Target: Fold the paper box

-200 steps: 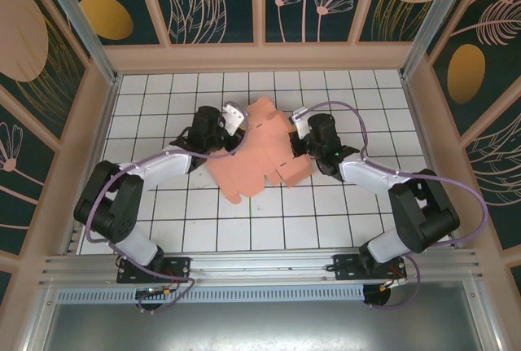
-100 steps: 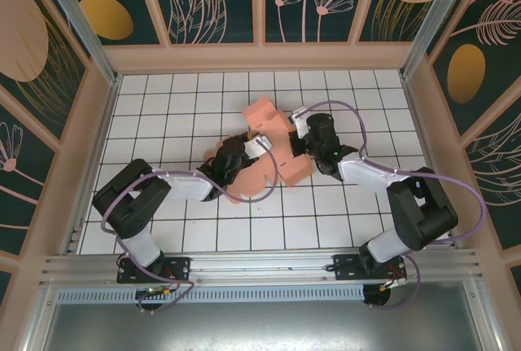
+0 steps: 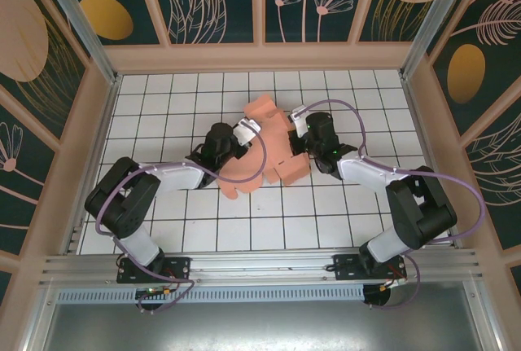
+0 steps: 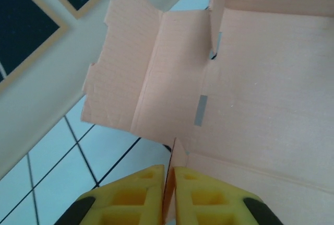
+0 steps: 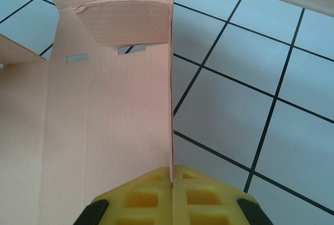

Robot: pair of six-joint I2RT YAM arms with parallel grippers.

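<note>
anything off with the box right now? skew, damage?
Minor only. The half-folded salmon-pink card box sits askew to the white tile grid, and in the right wrist view one inner flap bows, with a rumpled crease at its corner. No tear visible.

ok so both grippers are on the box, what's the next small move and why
Probably open the left gripper further and back it off the card edge: it is letting that edge go, while the right gripper clamps a thin card edge of the paper box, and the side flap lies splayed open.
</note>
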